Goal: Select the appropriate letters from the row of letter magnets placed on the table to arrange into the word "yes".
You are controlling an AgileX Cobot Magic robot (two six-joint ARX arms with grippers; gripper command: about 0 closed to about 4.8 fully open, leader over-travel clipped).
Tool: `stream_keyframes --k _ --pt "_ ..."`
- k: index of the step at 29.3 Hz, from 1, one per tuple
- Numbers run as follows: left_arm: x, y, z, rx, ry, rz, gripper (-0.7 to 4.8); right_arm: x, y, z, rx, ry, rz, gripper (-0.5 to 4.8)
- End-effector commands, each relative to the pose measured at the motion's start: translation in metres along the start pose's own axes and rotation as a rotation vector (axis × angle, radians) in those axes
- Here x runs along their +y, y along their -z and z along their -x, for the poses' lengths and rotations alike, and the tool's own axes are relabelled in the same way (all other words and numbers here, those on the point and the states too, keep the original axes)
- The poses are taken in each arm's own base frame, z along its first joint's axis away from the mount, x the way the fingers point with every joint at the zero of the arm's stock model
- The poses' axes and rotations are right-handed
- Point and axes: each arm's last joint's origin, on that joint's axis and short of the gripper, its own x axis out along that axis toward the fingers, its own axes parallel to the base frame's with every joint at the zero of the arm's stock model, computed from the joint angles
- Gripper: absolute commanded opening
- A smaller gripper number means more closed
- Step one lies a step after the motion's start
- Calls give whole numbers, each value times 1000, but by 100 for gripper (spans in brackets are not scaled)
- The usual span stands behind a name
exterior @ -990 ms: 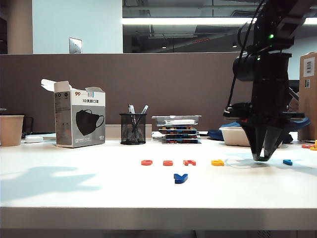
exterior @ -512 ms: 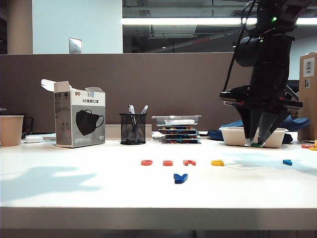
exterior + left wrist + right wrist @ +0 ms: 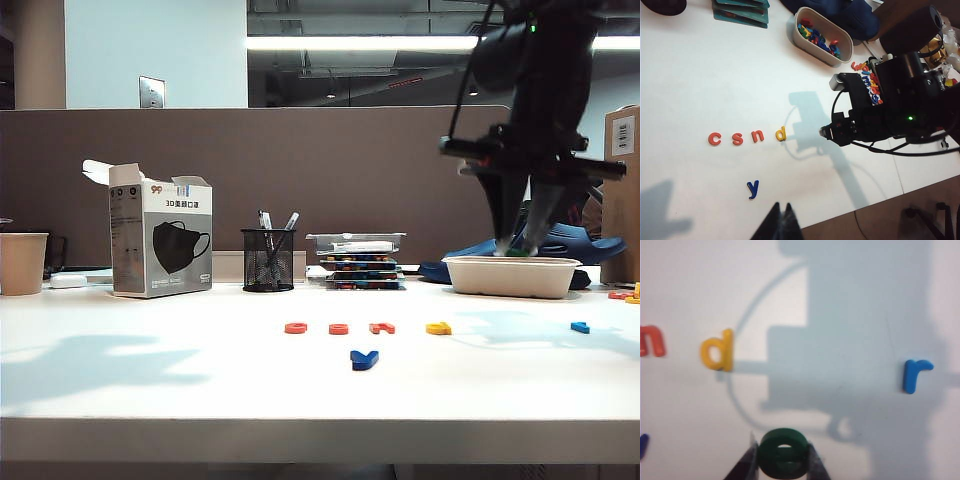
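Exterior view: the right gripper (image 3: 521,247) has risen from the wide white table (image 3: 200,385) over the past second and now hangs high at about two o'clock from the letter row, in front of a pale oval tub (image 3: 512,275). A speck of dark green shows between its fingertips: the flat plastic green letter e (image 3: 517,252) has come up with it. Below, three red-orange letters, c (image 3: 296,327), s (image 3: 339,328) and n (image 3: 382,327), sit in line with a yellow letter d (image 3: 438,327); a gap follows where the e presumably lay, then a light blue letter r (image 3: 580,327). The dark blue letter y (image 3: 365,358) lies alone, at six o'clock from the row. By this reading the first letter is placed, the second is in transit, and the s is still to be fetched.

Left wrist view: looking down, the c (image 3: 714,138), s (image 3: 737,139), n (image 3: 757,135) and d (image 3: 781,134) become legible, with the y (image 3: 753,189) at five o'clock from the s. The left gripper (image 3: 780,222) shows only dark fingertips close together, holding nothing; they are fully closed. The right arm hides its own catch here.

Right wrist view: only this view proves the grip. The jaws, part open, pinch the green e (image 3: 783,452) by its sides in the right gripper (image 3: 782,460), above the table between the d (image 3: 718,350) and r (image 3: 915,374).
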Motion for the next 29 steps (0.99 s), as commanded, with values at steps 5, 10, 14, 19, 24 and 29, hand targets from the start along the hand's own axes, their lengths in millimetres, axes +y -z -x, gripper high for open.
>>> stream_keyframes --k 5,10,14,19,24,29 --pt "-1 -2 2 -22 12 -8 -5 25 12 14 3 -9 -54 103" --pt "-2 -2 2 -26 16 -8 -5 47 20 12 6 39 -52 103" --pt "-2 -2 2 -26 16 -8 -5 69 28 10 -2 61 -57 104" --pt "-2 -2 2 -27 16 -8 -5 91 42 -4 6 55 -49 104" --pt "-2 -2 2 -27 16 -8 -5 98 54 -23 21 51 -50 103" --pt "-2 -2 2 -27 16 -8 -5 104 60 -33 9 42 -62 103"
